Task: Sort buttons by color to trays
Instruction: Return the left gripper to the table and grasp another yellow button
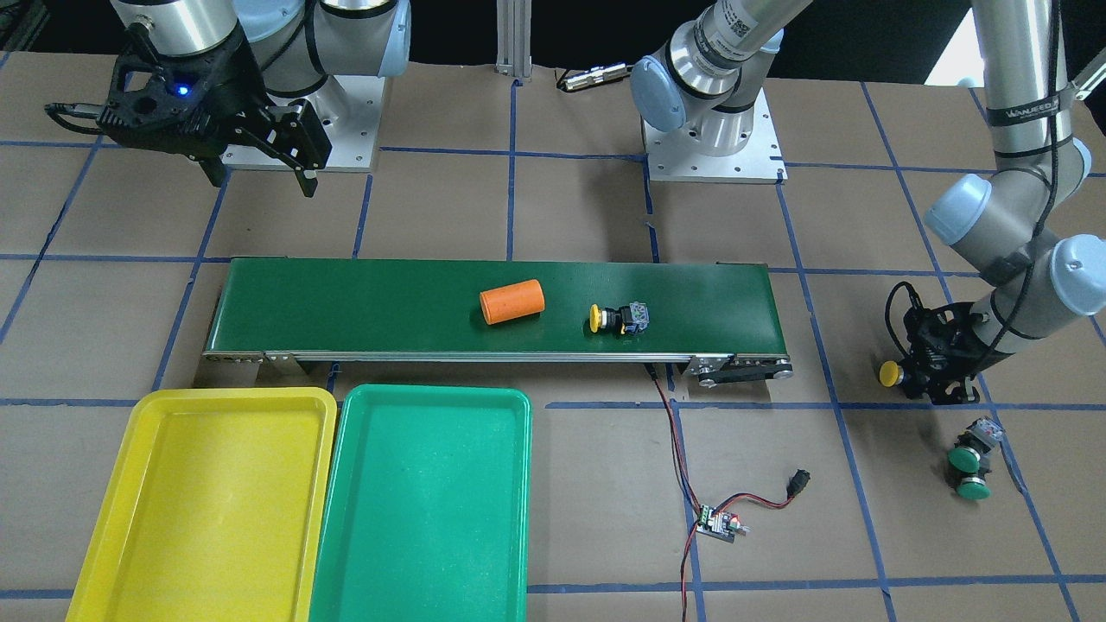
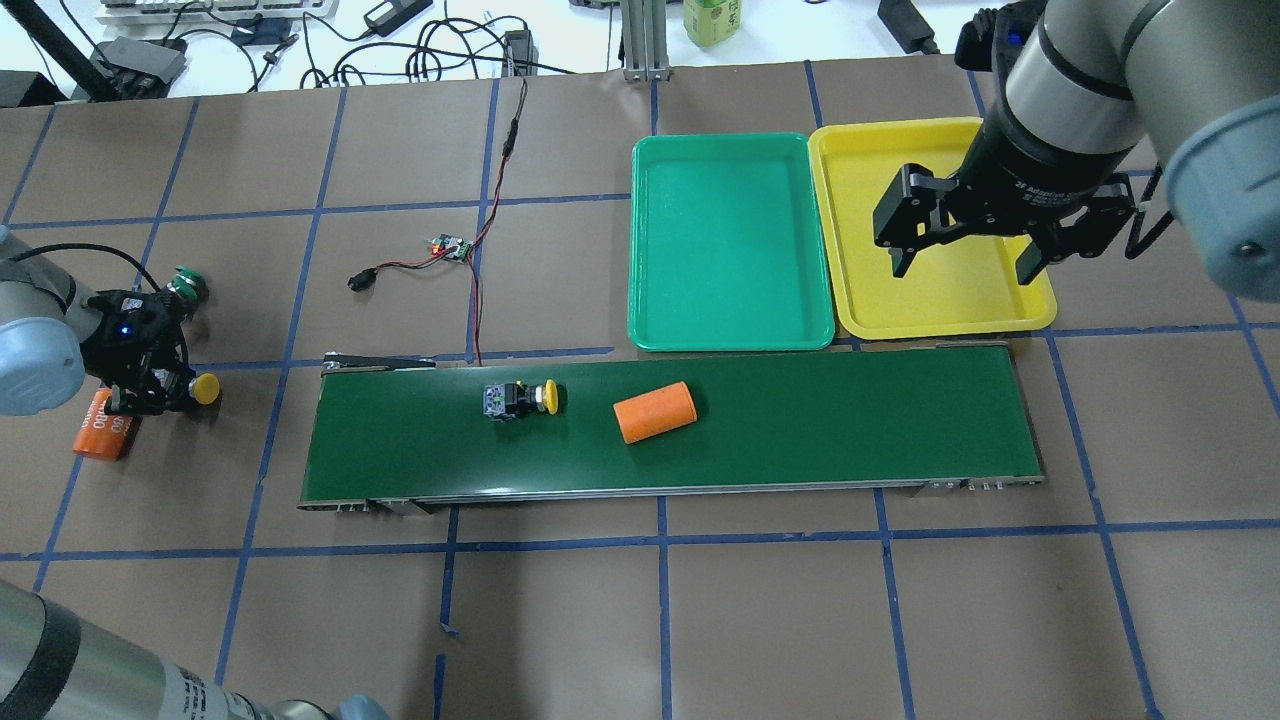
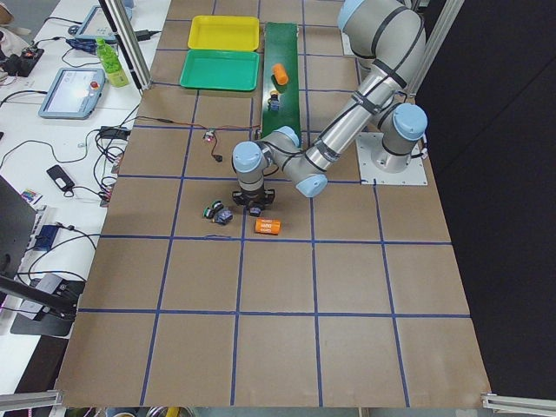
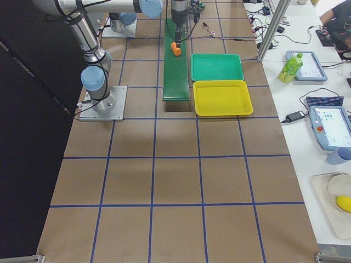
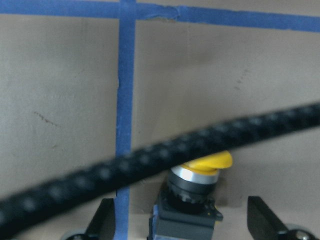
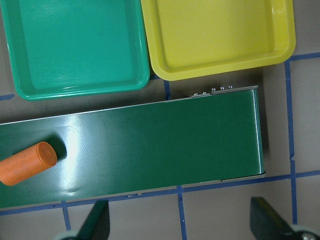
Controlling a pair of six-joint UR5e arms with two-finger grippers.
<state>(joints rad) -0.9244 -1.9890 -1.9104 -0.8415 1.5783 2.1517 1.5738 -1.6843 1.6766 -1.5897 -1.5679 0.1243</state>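
Observation:
My left gripper [image 1: 923, 380] is low over the table, open, with its fingers [image 5: 106, 220] on either side of a yellow button [image 5: 200, 172] and apart from it. A second yellow button [image 1: 618, 318] lies on its side on the belt. Two green buttons [image 1: 972, 471] lie on the table beside the left gripper. My right gripper [image 2: 965, 262] is open and empty, high above the belt. The green tray [image 2: 730, 240] stands next to the yellow tray. Both trays hold nothing.
A dark-green conveyor belt [image 2: 850, 420] carries an orange cylinder [image 2: 655, 411]. Another orange cylinder [image 2: 100, 437] lies on the table by the left gripper. A small circuit board [image 1: 719, 523] with red and black wires lies beside the belt. A black cable [image 5: 150, 155] crosses the left wrist view.

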